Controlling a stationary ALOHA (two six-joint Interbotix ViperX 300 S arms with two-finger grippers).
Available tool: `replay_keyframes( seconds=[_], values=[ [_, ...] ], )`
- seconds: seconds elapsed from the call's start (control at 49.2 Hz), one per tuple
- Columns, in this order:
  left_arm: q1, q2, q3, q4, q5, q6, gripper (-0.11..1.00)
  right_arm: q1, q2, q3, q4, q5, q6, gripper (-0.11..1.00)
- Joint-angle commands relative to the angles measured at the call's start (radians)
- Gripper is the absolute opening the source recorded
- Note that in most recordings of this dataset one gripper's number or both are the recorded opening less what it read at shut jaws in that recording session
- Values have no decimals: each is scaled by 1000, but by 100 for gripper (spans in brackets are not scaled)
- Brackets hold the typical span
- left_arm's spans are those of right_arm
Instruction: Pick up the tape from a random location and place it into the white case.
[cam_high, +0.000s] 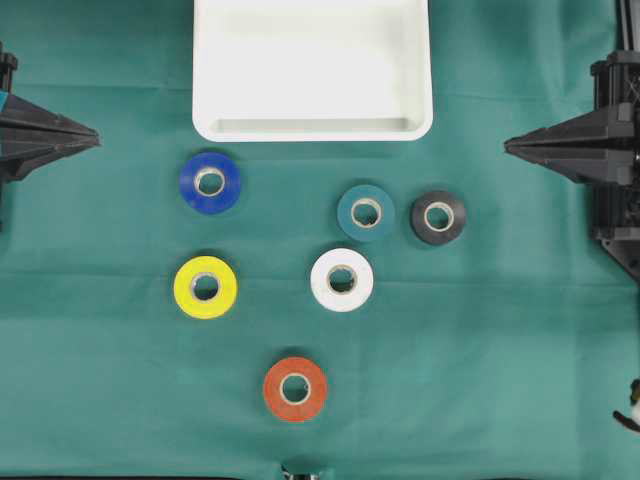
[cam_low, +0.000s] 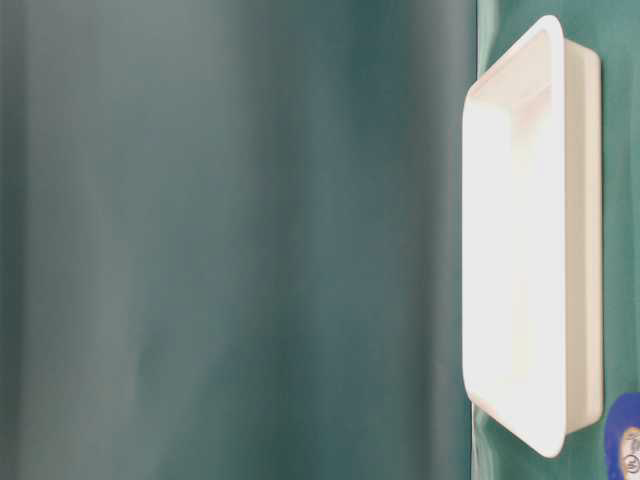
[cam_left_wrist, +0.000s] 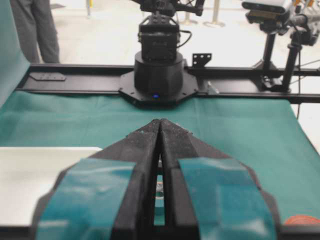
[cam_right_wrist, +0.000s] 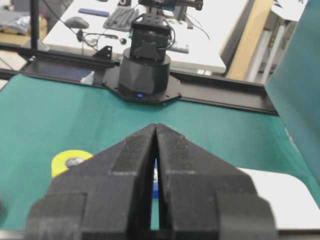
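White case (cam_high: 312, 128) empty at cloth's far edge | left gripper (cam_high: 92, 137), right gripper (cam_high: 510, 146) closed, holding nothing | step: pre-pick | next: open over blue tape (cam_high: 210, 182).

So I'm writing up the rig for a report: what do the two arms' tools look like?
Both are matte black plastic, each a pair of wedge fingers tapering to a pointed tip. The left tool has teal tape patches on its finger tops; the right tool is plain black. Each arm's round black base shows a small blue light.
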Motion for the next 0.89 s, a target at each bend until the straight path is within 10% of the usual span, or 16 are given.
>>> replay_keyframes(
  seconds=[0.0, 0.529, 0.671, 0.874],
  values=[
    [2, 11, -15, -5, 64, 5, 2, -8, 9, -29, 2, -3, 2, 0],
    [2, -2, -23, -5, 141, 9, 10, -9, 28, -77, -2, 160, 3, 1],
    [2, -2, -23, -5, 137, 6, 37, -9, 28, -77, -2, 161, 3, 7],
    [2, 0, -23, -5, 132, 3, 92, -11, 32, -77, 0, 164, 5, 63]
  ],
)
